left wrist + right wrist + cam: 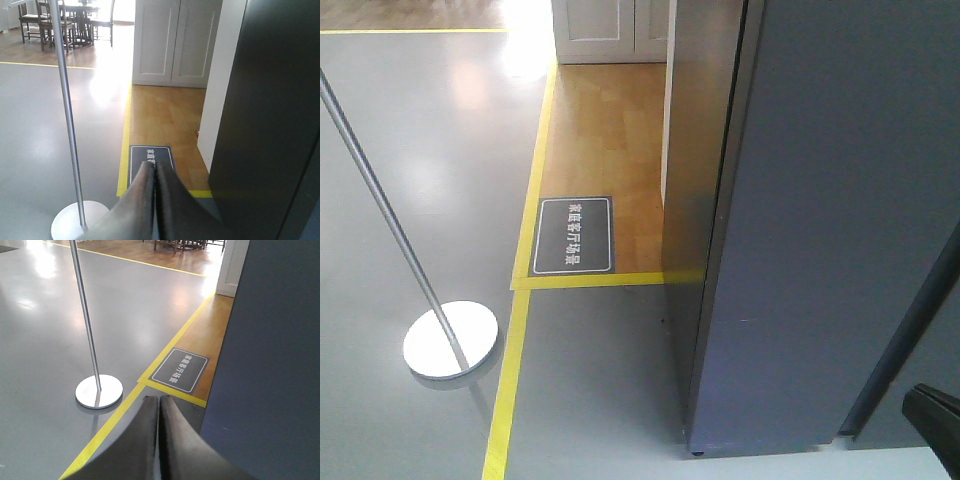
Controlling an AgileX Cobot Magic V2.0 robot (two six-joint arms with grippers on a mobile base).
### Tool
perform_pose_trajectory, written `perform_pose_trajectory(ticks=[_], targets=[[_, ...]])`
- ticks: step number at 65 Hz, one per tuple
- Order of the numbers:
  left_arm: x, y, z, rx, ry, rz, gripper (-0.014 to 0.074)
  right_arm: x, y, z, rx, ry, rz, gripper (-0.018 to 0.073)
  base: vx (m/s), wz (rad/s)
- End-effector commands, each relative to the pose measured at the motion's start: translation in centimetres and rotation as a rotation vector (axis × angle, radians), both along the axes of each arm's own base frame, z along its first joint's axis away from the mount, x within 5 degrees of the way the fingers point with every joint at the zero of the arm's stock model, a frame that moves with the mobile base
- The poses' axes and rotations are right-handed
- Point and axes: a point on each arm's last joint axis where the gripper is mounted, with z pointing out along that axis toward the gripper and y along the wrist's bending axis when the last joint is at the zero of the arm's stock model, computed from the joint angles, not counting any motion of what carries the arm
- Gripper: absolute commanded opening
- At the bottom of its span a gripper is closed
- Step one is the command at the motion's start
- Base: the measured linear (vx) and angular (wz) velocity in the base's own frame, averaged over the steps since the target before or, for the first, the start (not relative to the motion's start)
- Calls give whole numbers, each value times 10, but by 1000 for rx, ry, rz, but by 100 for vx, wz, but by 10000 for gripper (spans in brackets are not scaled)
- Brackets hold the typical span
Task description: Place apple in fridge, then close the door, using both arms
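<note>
the fridge (pixel 820 250) stood as a tall dark grey block on the right of the front view, its door (pixel 860 200) lying flat against the body, so it looked closed. the apple showed in none of the views, so where it was could not be told.

the left tool (pixel 154 167) was clenched with nothing between its fingers, the two dark tips pressed together and pointing toward a dark floor sign (pixel 150 162) with white lettering. the right tool (pixel 159 401) was clenched and empty in the same way, its tips meeting just beside the fridge's grey side (pixel 270 370).

a yellow tape line (pixel 515 370) ran along the grey floor (pixel 400 180) and bordered a strip of wooden flooring (pixel 610 130). a metal pole (pixel 380 200) rose tilted from a round white base (pixel 450 340) on the grey floor, well apart from the fridge. white panelled cupboard doors (pixel 172 40) stood at the far end of the wood strip, and dark chairs (pixel 45 20) stood farther back in the left wrist view.
</note>
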Motion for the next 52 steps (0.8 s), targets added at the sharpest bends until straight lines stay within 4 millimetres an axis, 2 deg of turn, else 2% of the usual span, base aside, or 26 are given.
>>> perform_pose_trajectory(ticks=[1, 52], targets=[[-1, 0, 14, -5, -118, 0, -6, 2, -1, 11, 28, -43, -21, 4, 0, 0], [-1, 0, 17, 23, -151, 0, -6, 2, -1, 11, 28, -43, -21, 4, 0, 0]])
